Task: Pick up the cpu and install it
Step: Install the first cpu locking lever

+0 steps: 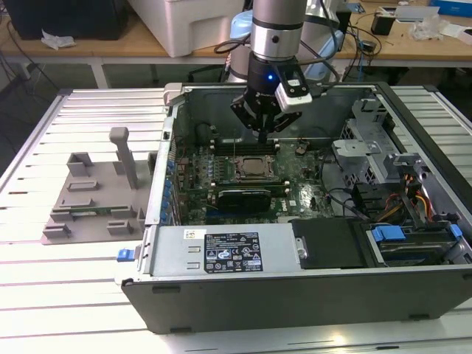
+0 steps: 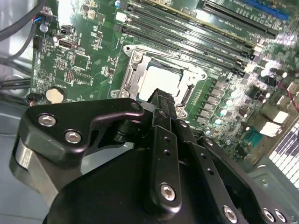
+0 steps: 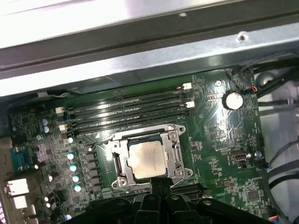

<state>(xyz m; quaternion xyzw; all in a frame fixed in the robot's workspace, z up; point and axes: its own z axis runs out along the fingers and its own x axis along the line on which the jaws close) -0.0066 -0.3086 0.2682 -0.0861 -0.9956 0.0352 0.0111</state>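
Observation:
The cpu lies flat in the socket on the green motherboard inside the open computer case. Its silvery top shows in both wrist views, framed by the metal socket bracket. My gripper hangs a little above the socket's far edge, inside the case. Its black fingers come together at a point beside the chip. The gripper looks shut, with nothing between its fingers and not touching the cpu.
Grey plastic tray blocks stand on the slatted table at the exterior view's left. The case holds a power supply at the front, drive cages and cables at the right. Memory slots run beside the socket.

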